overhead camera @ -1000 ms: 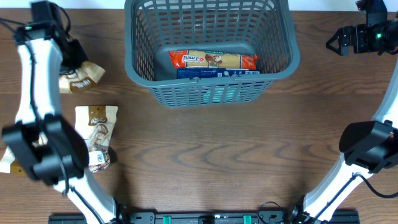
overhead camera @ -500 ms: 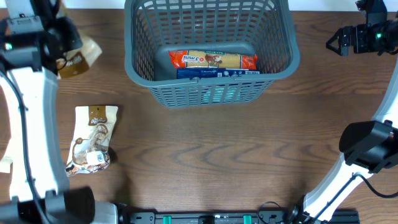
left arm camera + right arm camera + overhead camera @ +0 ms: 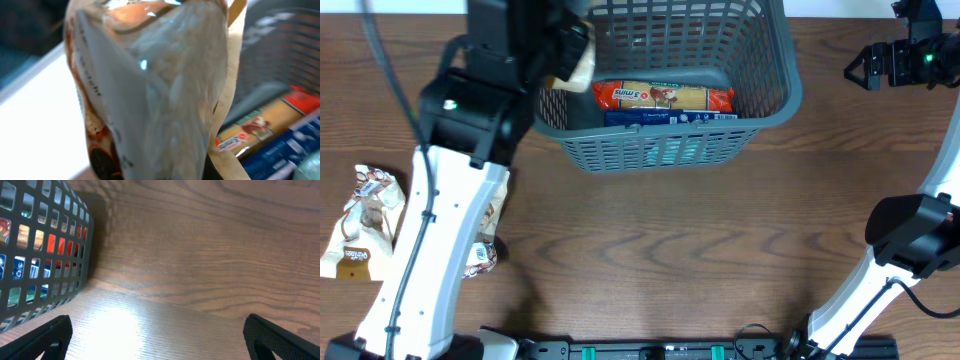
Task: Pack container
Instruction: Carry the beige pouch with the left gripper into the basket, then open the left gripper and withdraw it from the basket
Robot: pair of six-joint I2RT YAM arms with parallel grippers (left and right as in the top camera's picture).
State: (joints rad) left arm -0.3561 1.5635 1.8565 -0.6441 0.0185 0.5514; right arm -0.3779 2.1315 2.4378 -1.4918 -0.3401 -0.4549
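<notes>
A: Where does the container (image 3: 660,150) stand?

B: At the far middle of the counter (image 3: 650,250), upright, its grey lattice wall facing us. In the right wrist view that wall (image 3: 45,255) fills the left edge, with red and blue showing through the slots.

A: What lies in it?

B: A yellow-and-red pasta packet (image 3: 665,96) lies flat on the bottom, left to right. A blue packet (image 3: 670,118) lies just nearer, touching it, against the near wall.

A: And the left pincer (image 3: 565,45)?

B: It is clamped tight on a tan packet (image 3: 578,65) and holds it in the air over the container's left rim. I cannot tell whether the packet touches the rim.

A: What does the left wrist camera show?

B: The tan packet (image 3: 150,85) hangs close to the lens and is blurred. It has a clear window, with dark round biscuits low on the left. Past its right edge lie the pasta packet (image 3: 260,125) and the blue packet (image 3: 285,150).

A: The right pincer (image 3: 855,68)?

B: It is spread wide and holds nothing, at the far right and well apart from the container. From its own camera, the right pincer (image 3: 155,340) has only bare counter between its fingertips (image 3: 50,335).

A: Anything else on the counter?

B: A white-and-brown packet (image 3: 365,235) lies at the near left. A second packet (image 3: 480,250) lies beside it, mostly hidden under the left arm (image 3: 440,230).
</notes>
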